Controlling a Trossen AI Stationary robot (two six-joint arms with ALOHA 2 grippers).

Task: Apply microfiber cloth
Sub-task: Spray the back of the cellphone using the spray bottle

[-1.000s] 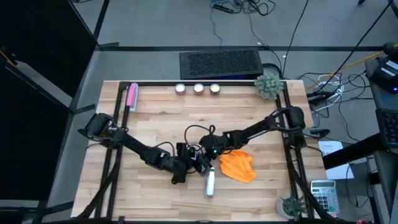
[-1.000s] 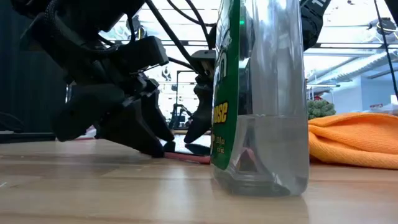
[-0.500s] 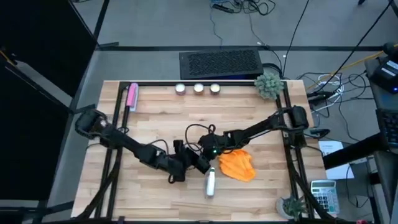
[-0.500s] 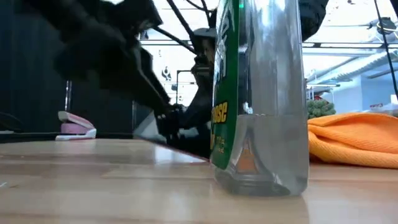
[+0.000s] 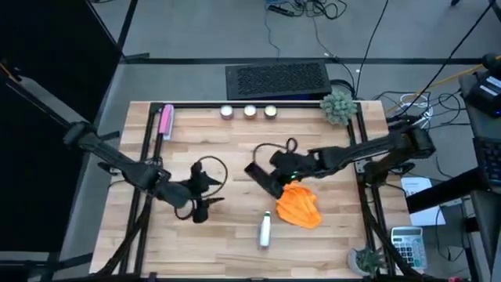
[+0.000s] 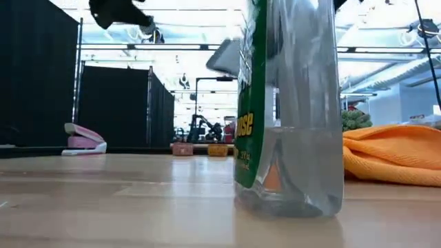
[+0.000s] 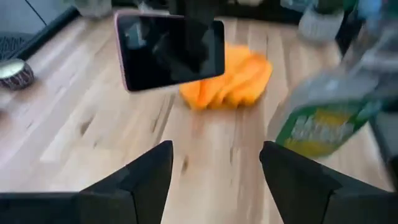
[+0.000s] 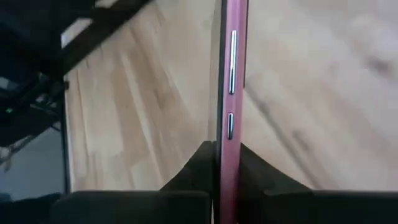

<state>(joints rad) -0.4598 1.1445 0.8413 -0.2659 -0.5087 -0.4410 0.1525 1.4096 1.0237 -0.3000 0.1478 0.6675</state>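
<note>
My right end effector [image 5: 264,177] is clamped on the phone [image 5: 263,178], holding it by its edge clear of the surface [image 5: 235,251], near the middle and just beside the orange cloth [image 5: 298,207]. The right wrist view shows the phone [image 8: 228,112] edge-on, with its pink rim and side buttons, pinched between my two fingers. The left wrist view shows its dark screen [image 7: 169,51] lifted in front of the cloth [image 7: 233,78]. My left end effector [image 5: 205,190] hangs toward the left of the middle, well apart from the phone, with its fingers [image 7: 127,183] spread wide and nothing between them. The cloth lies crumpled on the surface toward the right front, untouched by either arm. The spray bottle [image 5: 265,229] lies near the front edge, just beside the cloth. I judge the step in hand to be presenting the phone for wiping; the cloth has not yet been picked up. The next move calls for the left end effector to cross to the cloth, close on a raised fold, and bring it against the screen while the right keeps the phone steady. The bottle sits close to that path and must be avoided.
</note>
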